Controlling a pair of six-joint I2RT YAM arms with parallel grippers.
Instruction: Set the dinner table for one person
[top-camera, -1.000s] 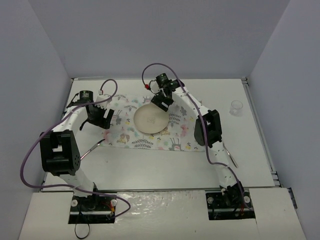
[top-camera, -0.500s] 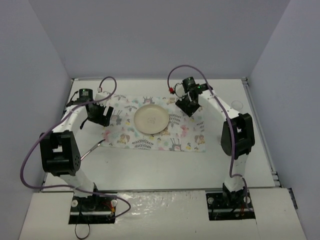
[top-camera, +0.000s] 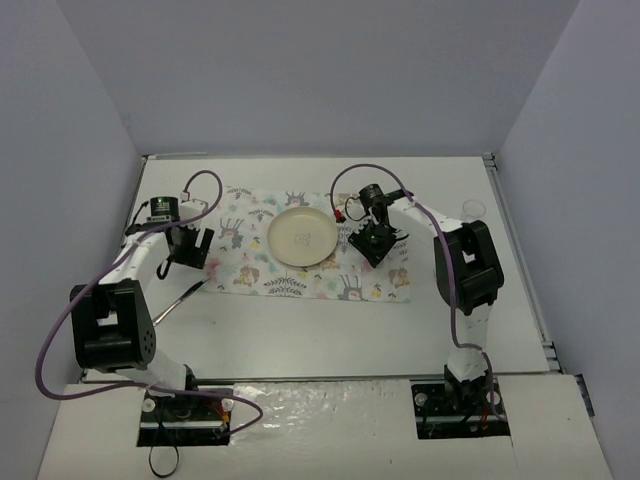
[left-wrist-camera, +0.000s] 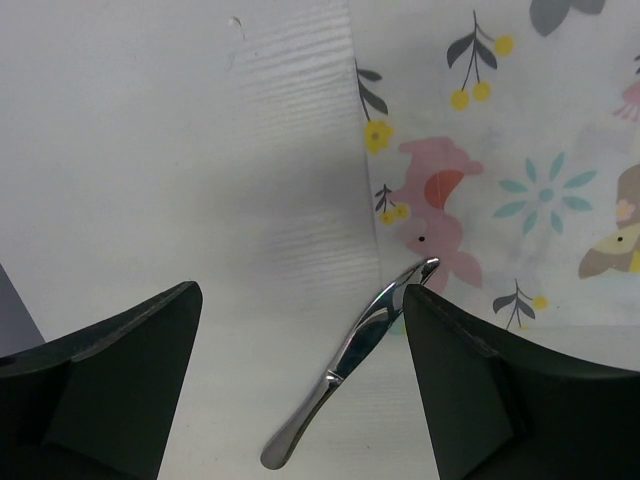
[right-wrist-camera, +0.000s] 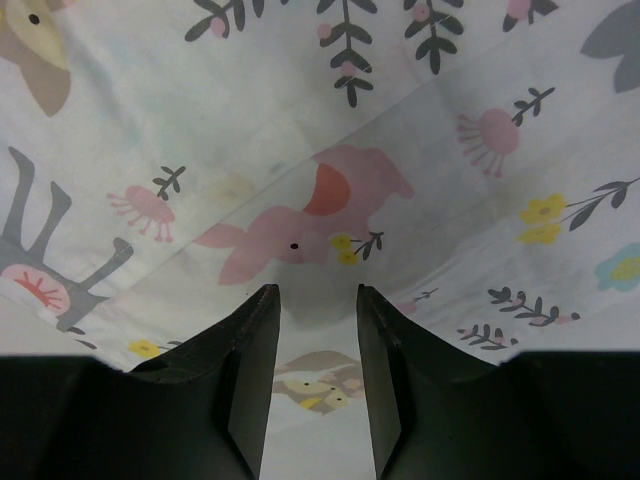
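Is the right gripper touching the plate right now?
Apart. The top view shows a strip of floral placemat between the right gripper and the plate; the right wrist view shows only placemat between its fingers.

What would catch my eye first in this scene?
A floral placemat lies across the middle of the white table, with a round cream plate on it. The left gripper hangs open over a metal utensil at the placemat's left edge, while the right gripper hovers low over the mat's right part.
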